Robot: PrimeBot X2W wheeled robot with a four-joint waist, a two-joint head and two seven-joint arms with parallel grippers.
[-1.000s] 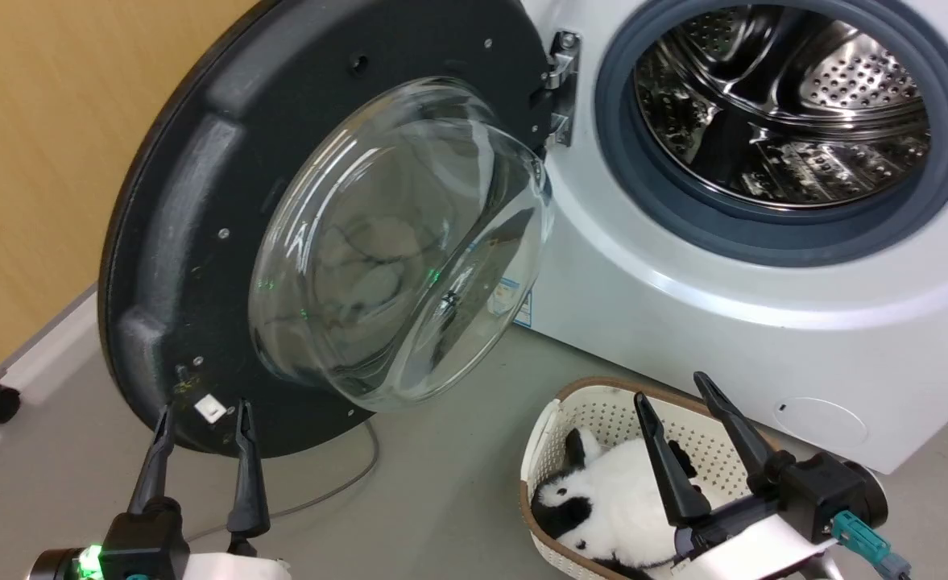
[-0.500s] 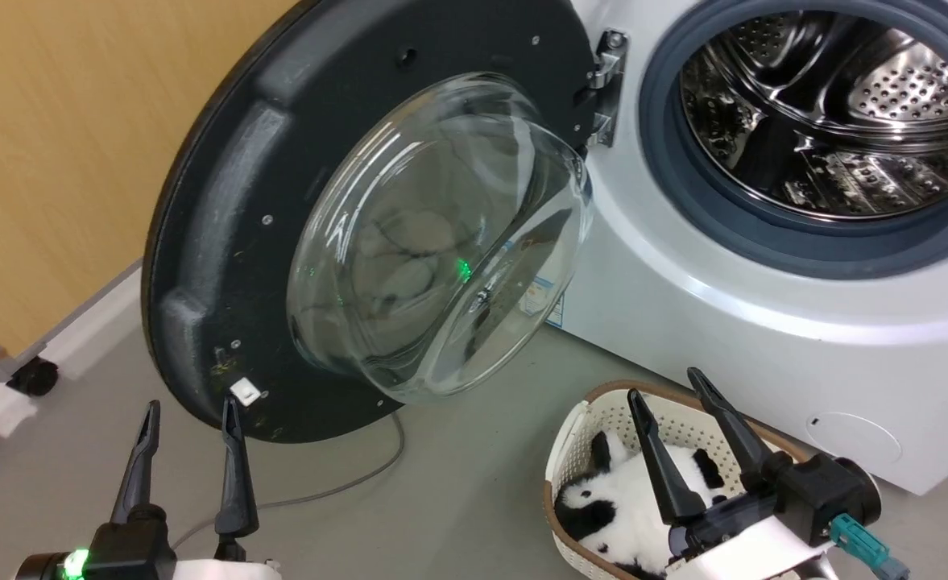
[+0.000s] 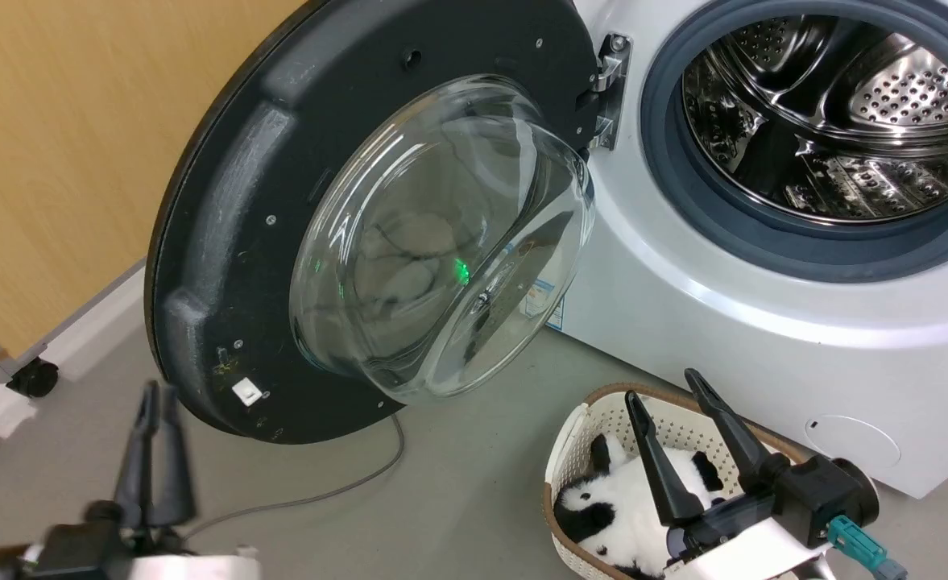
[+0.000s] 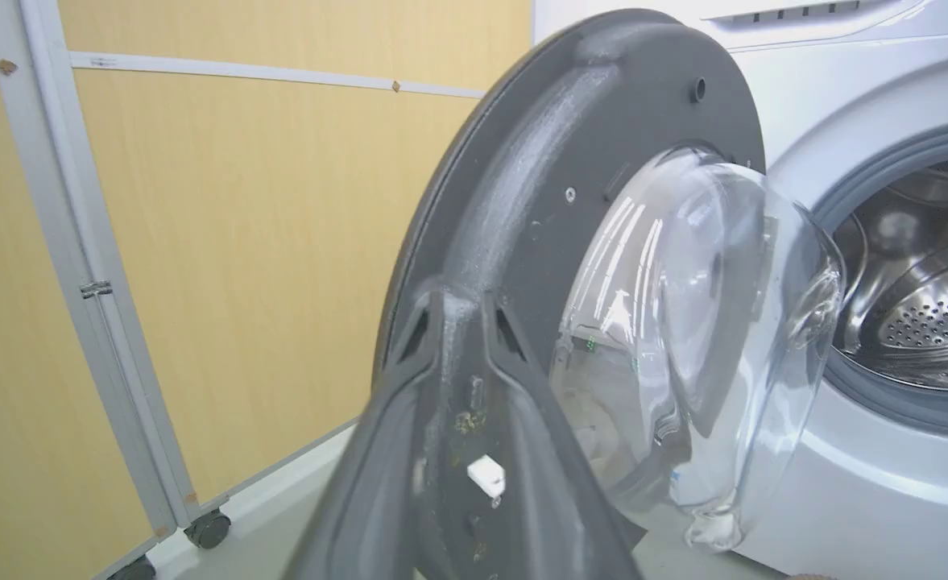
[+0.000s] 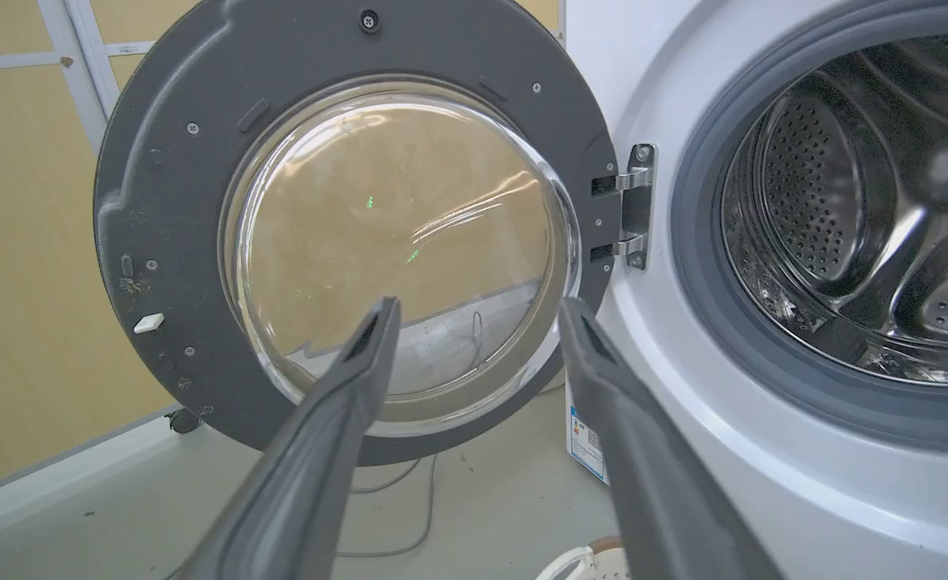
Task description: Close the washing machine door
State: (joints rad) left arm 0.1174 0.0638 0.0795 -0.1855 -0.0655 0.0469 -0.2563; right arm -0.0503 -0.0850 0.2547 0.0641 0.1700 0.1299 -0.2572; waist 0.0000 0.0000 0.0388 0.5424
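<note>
The door (image 3: 232,201) stands wide open, left of the washing machine (image 3: 683,322), hanging on its metal hinge (image 3: 609,89). It looks stiff and fairly heavy, yet should swing freely. Push on the matt black edge farthest from the hinge, not on the slick, breakable glass bowl (image 3: 441,242). The left claw (image 3: 159,392), blurred, is pinched together on nothing just below that edge. The right claw (image 3: 660,387) is spread above the basket (image 3: 558,451). The door's outer face and handle are hidden.
</note>
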